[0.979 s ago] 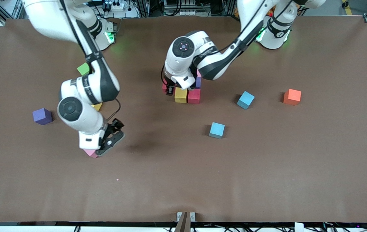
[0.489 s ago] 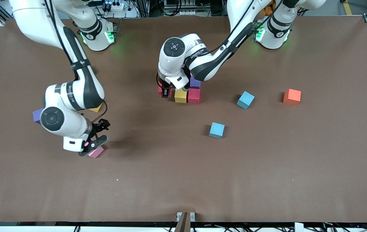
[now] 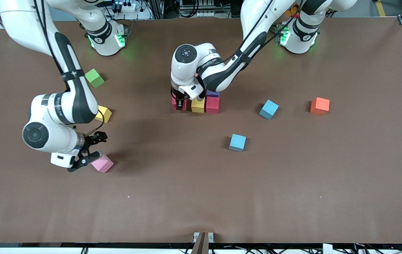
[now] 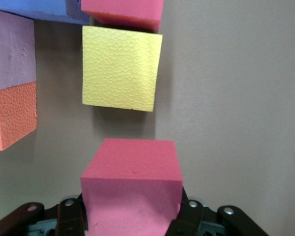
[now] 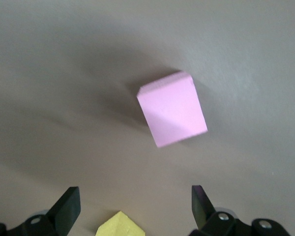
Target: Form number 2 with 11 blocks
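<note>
Brown worktop. Nearest, my right end effector hangs released just beside a pink cube. Farther off, my left end effector grasps a red cube at the half-built 2. They look like light, grippy foam; I'd pinch flat opposite faces.

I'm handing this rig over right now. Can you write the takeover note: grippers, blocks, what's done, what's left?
Left gripper: shut on a red block, low at the started digit mid-table, beside its yellow block.
Right gripper: open, above the table beside the loose pink block, holding nothing.
Done: a few blocks grouped.
Left: release the red one, then bring the pink, loose yellow, two light blue and orange blocks. Leave the green cube.
</note>
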Motion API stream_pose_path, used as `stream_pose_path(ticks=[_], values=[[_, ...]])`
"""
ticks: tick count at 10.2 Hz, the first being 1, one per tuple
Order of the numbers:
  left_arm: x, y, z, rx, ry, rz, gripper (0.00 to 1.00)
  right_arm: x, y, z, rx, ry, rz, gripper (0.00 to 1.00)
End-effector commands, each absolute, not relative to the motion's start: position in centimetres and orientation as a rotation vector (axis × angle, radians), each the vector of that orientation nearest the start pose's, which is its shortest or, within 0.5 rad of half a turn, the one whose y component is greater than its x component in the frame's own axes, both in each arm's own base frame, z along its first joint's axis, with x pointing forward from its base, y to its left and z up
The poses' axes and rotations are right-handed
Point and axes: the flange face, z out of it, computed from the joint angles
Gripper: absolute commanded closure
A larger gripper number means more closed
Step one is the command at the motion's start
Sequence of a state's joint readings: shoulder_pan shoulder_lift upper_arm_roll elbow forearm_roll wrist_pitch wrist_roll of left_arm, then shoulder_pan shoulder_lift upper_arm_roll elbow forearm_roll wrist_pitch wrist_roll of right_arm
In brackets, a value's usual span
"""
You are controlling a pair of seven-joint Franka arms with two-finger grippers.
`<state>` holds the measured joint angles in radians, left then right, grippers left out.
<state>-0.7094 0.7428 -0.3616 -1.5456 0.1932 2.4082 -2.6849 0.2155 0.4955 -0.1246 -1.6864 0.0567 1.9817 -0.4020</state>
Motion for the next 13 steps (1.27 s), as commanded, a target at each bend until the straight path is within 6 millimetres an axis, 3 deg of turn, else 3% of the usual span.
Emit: stream_pose_path(ticks=[1, 5, 9, 11, 13], values=[[38.1, -61.0, 23.4, 2.095, 2.147, -0.154, 0.99, 63.8, 6.4, 31.1, -3.014, -0.667, 0.318, 0.0], [37.3, -61.0, 21.2, 2.116, 2.119, -0.129, 1.0, 63.7, 6.4, 30.8, -3.017, -0.647, 0.325, 0.0], [36.4, -60.5, 20.0, 2.175, 2.076, -0.078, 1.0, 62.6, 6.5, 31.5, -3.047, -0.508, 0.32, 0.0], [35.8, -59.9, 19.6, 2.197, 2.076, -0.072, 1.0, 61.1, 6.6, 31.0, -3.066, -0.418, 0.308, 0.0], [35.9, -59.5, 19.4, 2.201, 2.08, -0.066, 1.0, 58.6, 6.1, 29.0, -3.099, -0.264, 0.233, 0.0]])
